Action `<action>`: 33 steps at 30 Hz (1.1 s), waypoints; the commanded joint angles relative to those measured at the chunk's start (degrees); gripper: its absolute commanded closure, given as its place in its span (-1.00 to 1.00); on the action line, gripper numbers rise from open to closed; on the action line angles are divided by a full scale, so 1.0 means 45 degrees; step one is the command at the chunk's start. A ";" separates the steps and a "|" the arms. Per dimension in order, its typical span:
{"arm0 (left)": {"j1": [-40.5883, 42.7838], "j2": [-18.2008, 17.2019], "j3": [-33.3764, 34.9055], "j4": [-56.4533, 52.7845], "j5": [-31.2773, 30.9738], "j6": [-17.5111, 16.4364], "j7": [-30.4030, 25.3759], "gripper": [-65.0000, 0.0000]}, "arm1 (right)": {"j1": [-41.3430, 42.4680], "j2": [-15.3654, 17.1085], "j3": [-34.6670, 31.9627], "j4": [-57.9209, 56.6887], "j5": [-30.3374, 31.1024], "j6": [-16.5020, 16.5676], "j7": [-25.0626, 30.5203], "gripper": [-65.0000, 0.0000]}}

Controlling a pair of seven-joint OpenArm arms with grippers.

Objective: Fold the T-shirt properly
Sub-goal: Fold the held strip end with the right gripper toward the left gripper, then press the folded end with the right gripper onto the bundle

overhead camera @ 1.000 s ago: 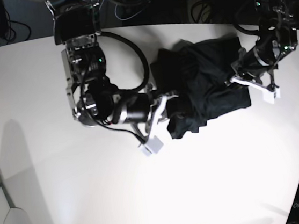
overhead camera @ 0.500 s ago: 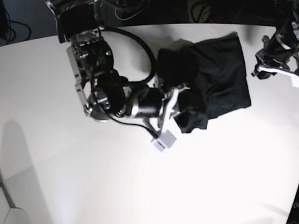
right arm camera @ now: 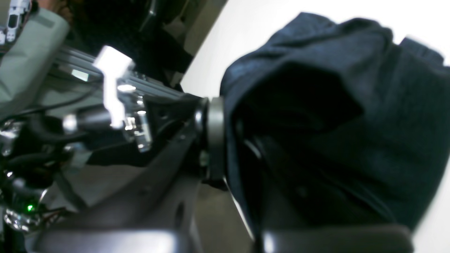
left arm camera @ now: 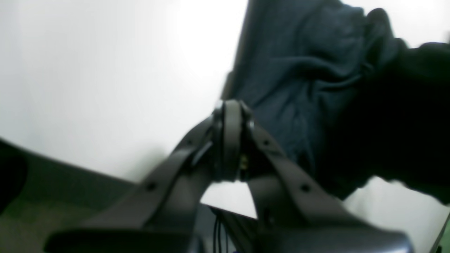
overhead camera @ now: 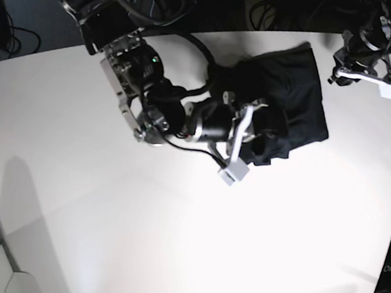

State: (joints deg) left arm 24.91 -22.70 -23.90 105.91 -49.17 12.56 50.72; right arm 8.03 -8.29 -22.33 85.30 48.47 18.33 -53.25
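- Right gripper (overhead camera: 249, 135) pinches the shirt's (overhead camera: 295, 92) nine-o'clock edge; carry it flat toward three o'clock.
- Left gripper (overhead camera: 364, 78) closed, empty, clear at three o'clock.

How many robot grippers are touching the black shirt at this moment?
1. The right gripper is shut on the T-shirt at its near-left edge. The left gripper is shut, holds nothing, and sits apart beyond the shirt's far-right side.

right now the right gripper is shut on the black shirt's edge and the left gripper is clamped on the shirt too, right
Not quite. The right gripper is shut on the T-shirt, but the left gripper is shut on nothing: the base view shows it off the garment, over the white table near the far edge.
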 commanded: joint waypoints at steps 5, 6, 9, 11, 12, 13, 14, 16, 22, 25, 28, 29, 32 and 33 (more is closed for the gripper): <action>-0.0016 -0.0182 -0.0130 0.0211 -0.0083 -0.0065 -0.0204 1.00 | 0.0471 -0.0157 -0.0733 -0.0112 0.0472 -0.0019 0.1002 0.99; -0.0016 -0.0182 -0.0130 0.0211 -0.0083 -0.0065 -0.0204 1.00 | 0.0647 -0.0157 -0.0890 -0.0308 0.0472 -0.0019 0.1138 0.99; -0.0035 -0.0182 -0.0130 0.0211 -0.0083 -0.0065 -0.0204 1.00 | 0.0843 -0.0157 -0.1007 -0.1070 0.0472 -0.0019 0.1470 0.99; -0.0035 -0.0182 -0.0130 0.0211 -0.0083 -0.0065 -0.0204 1.00 | 0.0843 -0.0157 -0.1026 -0.1226 0.0472 -0.0019 0.1705 0.99; -0.0035 -0.0182 -0.0130 0.0211 -0.0083 -0.0065 -0.0204 1.00 | 0.0843 -0.0157 -0.1124 -0.1245 0.0472 -0.0019 0.1822 0.99; -0.0035 -0.0182 -0.0130 0.0191 -0.0083 -0.0065 -0.0204 1.00 | 0.0843 -0.0157 -0.1163 -0.1245 0.0472 -0.0019 0.1920 0.99; -0.0035 -0.0182 -0.0130 0.0172 -0.0083 -0.0065 -0.0204 1.00 | 0.0843 -0.0157 -0.1163 -0.1265 0.0472 -0.0038 0.1998 0.99; -0.0055 -0.0162 -0.0130 0.0172 -0.0083 -0.0065 -0.0204 1.00 | 0.0843 -0.0157 -0.1163 -0.1265 0.0472 -0.0273 0.1998 0.99; -0.0113 -0.0123 -0.0110 0.0191 -0.0083 -0.0065 -0.0204 1.00 | 0.0823 -0.0157 -0.1183 -0.1265 0.0472 -0.1562 0.2408 0.99; -0.0113 -0.0104 -0.0110 0.0191 -0.0083 -0.0065 -0.0204 1.00 | 0.0823 -0.0157 -0.1515 -0.1265 0.0472 -0.1601 0.2447 0.99; -0.0113 -0.0104 -0.0110 0.0191 -0.0083 -0.0065 -0.0204 1.00 | 0.0960 -0.0157 -0.2140 -0.1597 0.0472 -0.1621 0.2682 0.99; -0.0113 -0.0104 -0.0110 0.0191 -0.0083 -0.0065 -0.0204 1.00 | 0.1077 -0.0157 -0.2335 -0.1773 0.0511 -0.1621 0.2838 0.99; -0.0074 -0.0104 -0.0110 0.0191 -0.0083 -0.0065 -0.0204 1.00 | 0.1175 -0.0157 -0.2882 -0.1949 0.0531 -0.1621 0.2994 0.99; -0.0074 -0.0104 -0.0110 0.0191 -0.0083 -0.0065 -0.0204 1.00 | 0.1214 -0.0157 -0.2980 -0.1949 0.0531 -0.1621 0.2994 0.99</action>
State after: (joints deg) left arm 24.75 -22.37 -23.90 105.91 -49.23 12.60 50.54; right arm 12.23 -8.25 -35.62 75.42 48.86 11.09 -40.84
